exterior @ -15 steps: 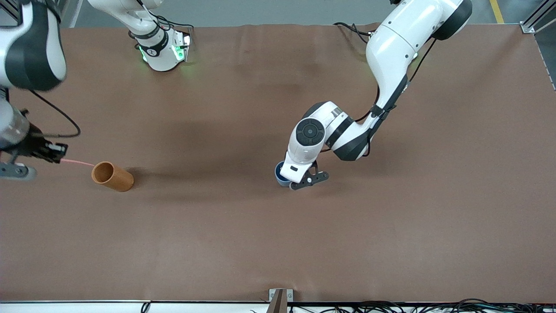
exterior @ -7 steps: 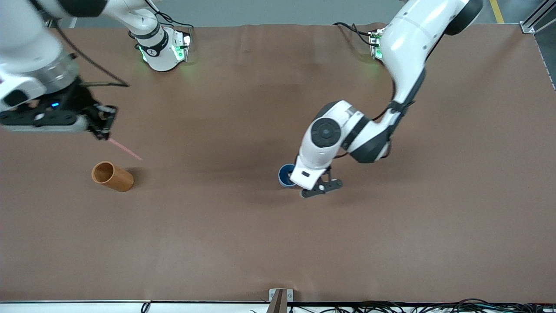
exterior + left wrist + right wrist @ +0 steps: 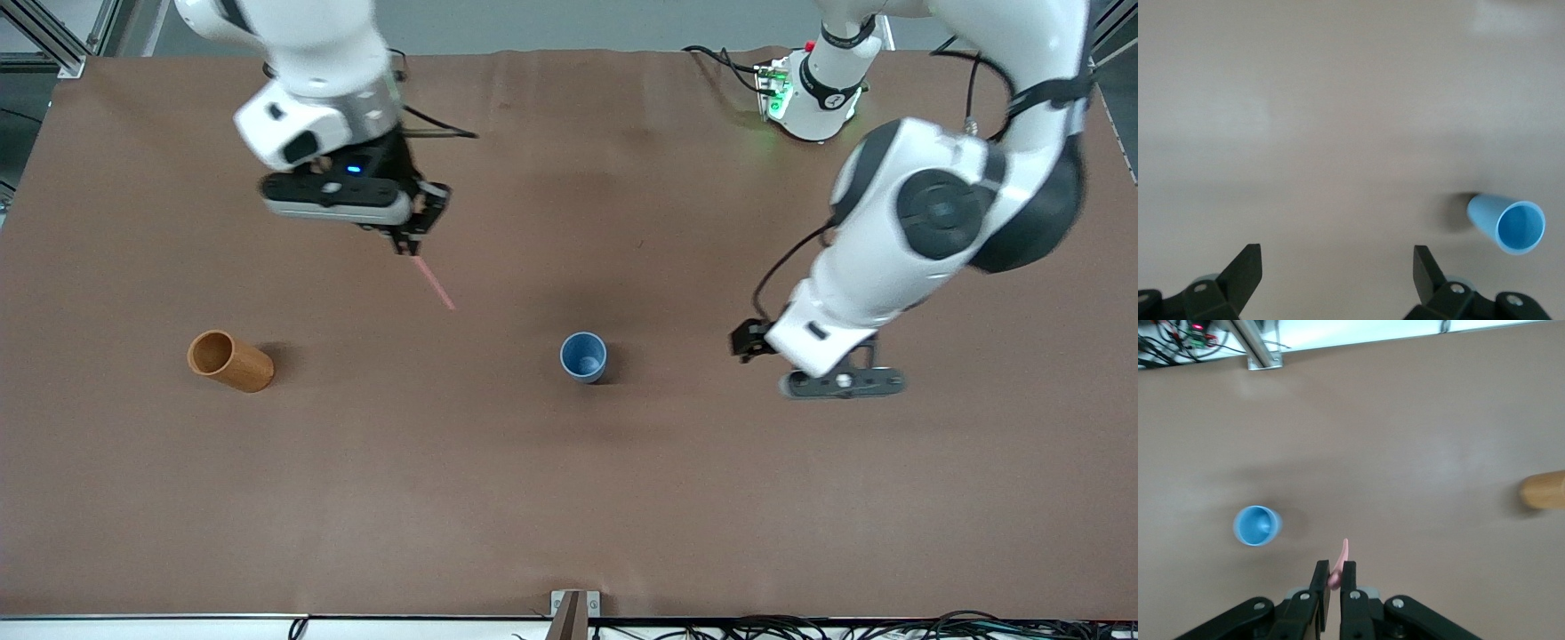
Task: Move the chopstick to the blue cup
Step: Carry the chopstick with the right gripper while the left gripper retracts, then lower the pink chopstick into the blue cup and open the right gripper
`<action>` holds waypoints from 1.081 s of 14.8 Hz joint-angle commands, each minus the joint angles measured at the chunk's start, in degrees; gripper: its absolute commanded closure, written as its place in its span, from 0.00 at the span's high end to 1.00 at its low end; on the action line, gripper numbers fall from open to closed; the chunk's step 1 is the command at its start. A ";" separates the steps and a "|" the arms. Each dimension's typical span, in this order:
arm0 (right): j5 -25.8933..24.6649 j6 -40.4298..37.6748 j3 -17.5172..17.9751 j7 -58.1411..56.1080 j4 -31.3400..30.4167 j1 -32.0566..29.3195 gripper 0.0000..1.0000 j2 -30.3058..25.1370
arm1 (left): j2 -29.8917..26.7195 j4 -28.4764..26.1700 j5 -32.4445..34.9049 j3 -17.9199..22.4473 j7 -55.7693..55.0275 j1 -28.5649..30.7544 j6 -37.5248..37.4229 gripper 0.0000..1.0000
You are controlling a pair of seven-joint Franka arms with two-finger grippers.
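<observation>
Right hand (image 3: 411,238), upper left of frame, is gripping the chopstick (image 3: 435,286), tip slanting down-frame toward the blue cup (image 3: 583,356) at center; left hand (image 3: 843,382), open, is hanging mid-right.

The wooden cup (image 3: 1546,489) is cut off at the right wrist view's right edge. The chopstick's (image 3: 1340,561) upper end hides between the gripper fingers (image 3: 1319,588).

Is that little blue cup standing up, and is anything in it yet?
Upright and empty. The blue cup stands on its base, mouth up; its light-blue inside shows bare. The chopstick is in the right end effector.
</observation>
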 commanded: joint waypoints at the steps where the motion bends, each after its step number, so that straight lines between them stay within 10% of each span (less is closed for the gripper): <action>1: 0.04 5.08 -0.77 9.61 4.22 5.09 0.00 5.77 | -5.73 -2.08 -3.79 6.31 10.26 -0.45 -4.31 1.00; 6: -0.13 12.31 -0.85 19.05 4.14 10.64 0.00 11.67 | -15.13 -2.52 -3.27 10.27 21.70 0.96 -15.12 1.00; 16: -7.51 16.36 -0.85 18.53 2.55 11.88 0.01 15.89 | -22.18 -9.99 -3.17 9.84 22.42 2.80 -12.59 1.00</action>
